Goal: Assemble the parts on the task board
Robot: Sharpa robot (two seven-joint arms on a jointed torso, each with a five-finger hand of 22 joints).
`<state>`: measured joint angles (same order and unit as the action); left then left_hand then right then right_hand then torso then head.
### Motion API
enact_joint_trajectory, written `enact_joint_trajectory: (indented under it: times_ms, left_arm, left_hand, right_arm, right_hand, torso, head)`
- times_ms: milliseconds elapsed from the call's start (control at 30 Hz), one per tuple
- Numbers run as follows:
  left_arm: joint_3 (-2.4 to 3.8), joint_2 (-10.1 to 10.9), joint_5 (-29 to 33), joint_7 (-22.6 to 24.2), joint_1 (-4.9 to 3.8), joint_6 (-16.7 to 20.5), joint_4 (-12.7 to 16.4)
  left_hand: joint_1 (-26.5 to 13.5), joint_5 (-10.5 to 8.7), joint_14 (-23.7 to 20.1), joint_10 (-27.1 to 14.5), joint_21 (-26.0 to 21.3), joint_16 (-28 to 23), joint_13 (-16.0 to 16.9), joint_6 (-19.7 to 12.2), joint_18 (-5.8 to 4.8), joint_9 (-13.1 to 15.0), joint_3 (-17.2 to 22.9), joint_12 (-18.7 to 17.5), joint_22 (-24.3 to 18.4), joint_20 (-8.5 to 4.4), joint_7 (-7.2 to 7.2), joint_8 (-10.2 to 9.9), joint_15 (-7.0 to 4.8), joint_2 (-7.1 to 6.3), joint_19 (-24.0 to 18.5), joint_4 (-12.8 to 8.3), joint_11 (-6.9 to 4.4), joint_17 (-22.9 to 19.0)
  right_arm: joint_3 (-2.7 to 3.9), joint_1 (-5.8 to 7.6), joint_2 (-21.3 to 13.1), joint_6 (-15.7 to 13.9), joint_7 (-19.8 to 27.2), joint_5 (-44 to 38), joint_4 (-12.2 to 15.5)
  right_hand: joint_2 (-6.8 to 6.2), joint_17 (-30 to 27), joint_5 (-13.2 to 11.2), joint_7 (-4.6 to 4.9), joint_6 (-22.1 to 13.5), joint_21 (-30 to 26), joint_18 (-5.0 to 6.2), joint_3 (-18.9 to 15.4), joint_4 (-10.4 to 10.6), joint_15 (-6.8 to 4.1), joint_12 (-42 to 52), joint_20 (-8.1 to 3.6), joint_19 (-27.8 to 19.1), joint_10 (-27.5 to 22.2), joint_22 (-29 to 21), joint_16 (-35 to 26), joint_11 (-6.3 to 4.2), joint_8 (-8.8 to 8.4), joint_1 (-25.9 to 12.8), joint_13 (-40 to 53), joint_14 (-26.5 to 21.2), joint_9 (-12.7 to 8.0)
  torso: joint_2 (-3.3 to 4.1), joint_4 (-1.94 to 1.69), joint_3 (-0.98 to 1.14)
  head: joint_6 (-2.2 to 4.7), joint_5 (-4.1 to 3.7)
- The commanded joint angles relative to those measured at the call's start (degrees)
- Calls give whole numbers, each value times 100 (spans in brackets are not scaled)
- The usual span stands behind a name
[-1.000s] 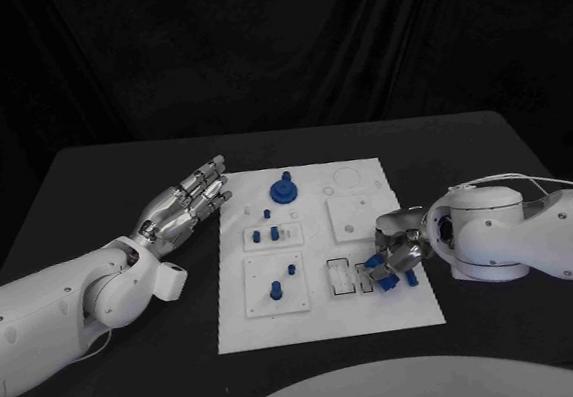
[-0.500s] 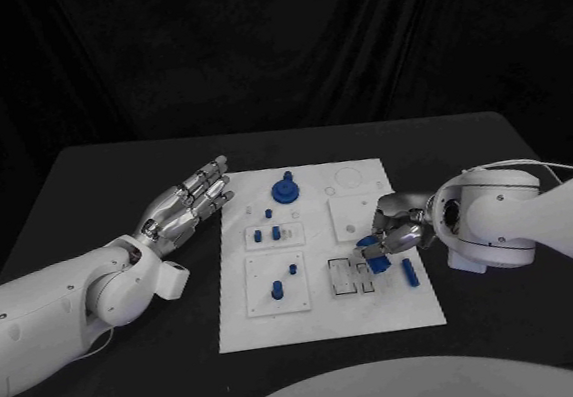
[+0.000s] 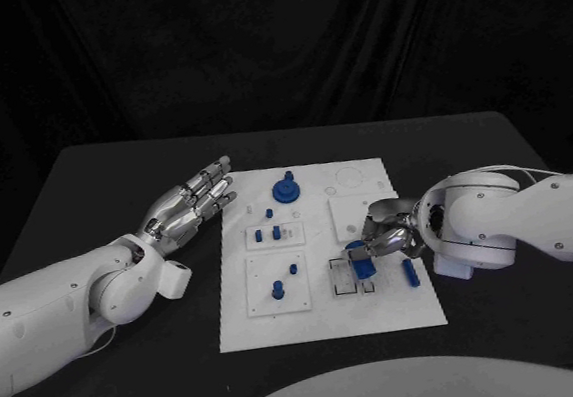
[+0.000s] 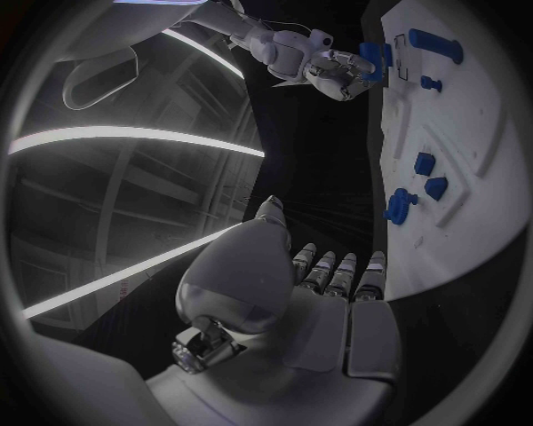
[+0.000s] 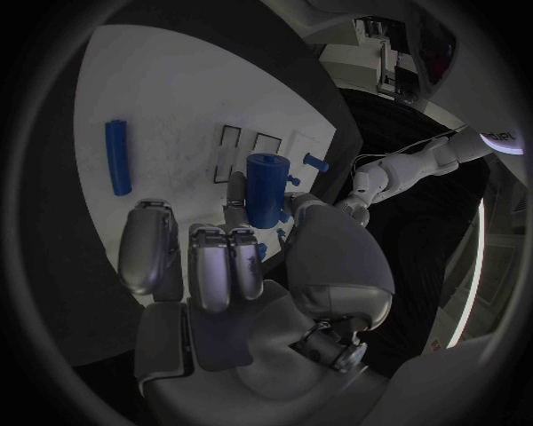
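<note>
The white task board [image 3: 392, 312] lies mid-table. My right hand [image 3: 391, 233] hangs over its right half and pinches a short blue cylinder [image 3: 362, 267] lying level above the rectangular slots [image 3: 341, 275]. The right wrist view shows that cylinder [image 5: 265, 189] held between thumb and fingers, the slots [image 5: 229, 147] beyond it. A blue bar [image 3: 410, 272] lies flat on the board just right of the slots. My left hand [image 3: 193, 204] hovers by the board's left edge, fingers straight and apart, holding nothing.
A blue knob [image 3: 284, 189] stands at the board's far end. Small blue pegs [image 3: 273, 233] sit in the left-hand plates, with another pair [image 3: 279, 286] nearer me. Black table [image 3: 98, 201] surrounds the board.
My right hand has risen from the board's near right part with the blue cylinder and moved left over the slots. The blue bar stays on the board. My left arm has not moved.
</note>
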<state>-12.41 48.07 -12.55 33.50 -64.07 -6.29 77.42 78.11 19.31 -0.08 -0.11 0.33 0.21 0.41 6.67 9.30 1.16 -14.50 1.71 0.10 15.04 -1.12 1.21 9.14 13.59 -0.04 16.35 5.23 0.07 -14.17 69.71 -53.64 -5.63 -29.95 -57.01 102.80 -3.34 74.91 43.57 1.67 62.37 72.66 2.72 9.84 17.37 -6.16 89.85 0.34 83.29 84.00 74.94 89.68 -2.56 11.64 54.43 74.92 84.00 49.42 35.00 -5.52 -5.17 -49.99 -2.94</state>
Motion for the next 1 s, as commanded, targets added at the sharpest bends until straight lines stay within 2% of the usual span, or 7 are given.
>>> enact_joint_trajectory:
  times_ms: [33, 300, 500, 733, 833, 900, 1000]
  left_arm:
    - [5, -16, 30, 42, 9, -98, 7]
    - [5, -21, 30, 41, 13, -102, -1]
    - [5, -29, 30, 41, 18, -114, -7]
    - [5, -35, 30, 38, 24, -124, -14]
    - [5, -35, 30, 36, 26, -130, -17]
    - [5, -35, 30, 36, 27, -136, -20]
    - [5, -35, 30, 35, 29, -142, -22]
  left_hand:
    - [67, 31, 8, 9, -33, -21, 0, 5, 81, 6, 21, 16, -9, 35, 45, 34, 37, 15, 5, 1, 46, -7]
    - [67, 31, 8, 9, -33, -21, 0, 5, 81, 6, 21, 16, -9, 35, 45, 34, 37, 15, 5, 1, 46, -7]
    - [67, 31, 8, 9, -33, -21, 0, 5, 81, 6, 21, 16, -9, 35, 45, 34, 37, 15, 5, 1, 46, -7]
    - [69, 32, 8, 8, -33, -21, 0, -1, 78, 5, 21, 14, -10, 37, 52, 33, 45, 18, 4, 5, 45, -7]
    - [69, 32, 8, 8, -33, -21, 0, -1, 78, 5, 21, 14, -10, 37, 52, 33, 45, 18, 4, 5, 45, -7]
    - [70, 34, 8, 8, -33, -21, 0, 0, 77, 5, 21, 13, -10, 39, 56, 33, 49, 19, 4, 6, 46, -7]
    - [72, 38, 8, 8, -33, -21, -1, 0, 76, 5, 18, 10, -10, 41, 58, 33, 53, 13, 4, 5, 46, -7]
  right_arm:
    - [-1, -54, 61, -62, -271, 55, -48]
    - [-1, -154, 191, 56, -370, 15, -143]
    - [0, -195, 270, 74, -360, 8, -189]
    - [0, -207, 319, 96, -330, 7, -219]
    - [0, -209, 328, 108, -325, 7, -223]
    - [0, -209, 337, 122, -318, 7, -228]
    - [0, -210, 349, 137, -310, 7, -231]
  right_hand:
    - [0, 1509, -109, 1, -48, -36, 118, 1043, -1052, 40, 15, 25, -38, 600, 976, 32, 36, -35, -61, 1508, 600, -7]
    - [44, 1509, -811, 41, -119, -131, 135, 912, -954, 90, 15, 75, -54, 600, 955, 32, 68, -134, -176, 1508, 600, -47]
    - [57, 1509, -934, 52, -136, -166, 141, 881, -933, 99, 15, 84, -63, 600, 946, 32, 78, -154, -192, 1508, 600, -55]
    - [104, 1509, -1356, 68, -131, -224, 151, 755, -796, 114, 15, 101, -71, 600, 935, 32, 94, -179, -308, 1508, 600, -71]
    - [111, 1509, -1709, 72, -129, -257, 156, 655, -708, 120, 15, 108, -76, 600, 929, 32, 99, -192, -381, 1508, 600, -78]
    - [102, 1509, -2082, 75, -128, -283, 159, 535, -606, 123, 15, 111, -78, 600, 925, 32, 102, -201, -486, 1508, 600, -84]
    - [84, 1509, -2339, 79, -128, -314, 164, 407, -513, 124, 15, 113, -83, 600, 919, 32, 106, -209, -583, 1508, 600, -87]
  torso:
    - [1, -1, 0]
    - [-2, -11, -2]
    - [-3, -2, 0]
    - [-4, -2, -2]
    - [-3, 1, -1]
    - [-5, 2, -1]
    - [-6, 1, 0]
  head:
    - [-1, 6]
    - [-1, 15]
    - [-1, 31]
    - [-1, 37]
    - [-1, 48]
    - [-1, 45]
    - [-1, 58]
